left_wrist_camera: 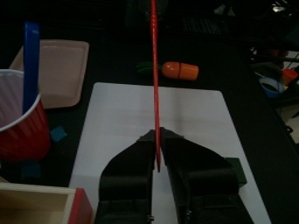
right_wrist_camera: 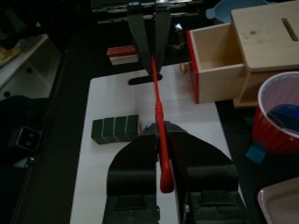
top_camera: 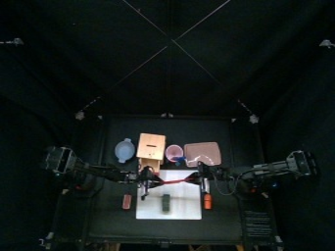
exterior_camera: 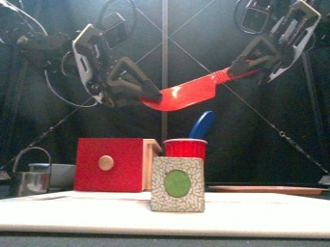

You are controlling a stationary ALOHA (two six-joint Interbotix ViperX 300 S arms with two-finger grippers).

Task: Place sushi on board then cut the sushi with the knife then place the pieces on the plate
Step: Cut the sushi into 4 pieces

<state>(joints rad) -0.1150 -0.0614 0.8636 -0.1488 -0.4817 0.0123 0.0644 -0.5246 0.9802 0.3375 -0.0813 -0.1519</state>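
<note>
Entry 1: red plastic toy knife [exterior_camera: 194, 95], held in the air above the white rectangular cutting board [top_camera: 155, 208], slanting in the front view. We record the left tool [left_wrist_camera: 156, 138] clamped narrow on its blade end. The right tool [right_wrist_camera: 159, 133] is clamped narrow on its handle end, which sits higher.

Entry 2: toy sushi roll of dark green blocks [top_camera: 169, 204], blocks together, lying on the board near its front middle. It is below the knife and apart from it.

Entry 3: round red cup [exterior_camera: 186, 148] behind the board, with a blue toy knife [exterior_camera: 203, 125] standing in it.

Entry 4: pale wooden box with a red drawer front [exterior_camera: 110, 164], just left of the cup.

Entry 5: blue-grey bowl [top_camera: 124, 149], left of the box.

Entry 6: flat pink tray [top_camera: 201, 153], on the counter right of the cup.

Entry 7: small orange toy [top_camera: 206, 199], just beside the board's right edge.
</note>
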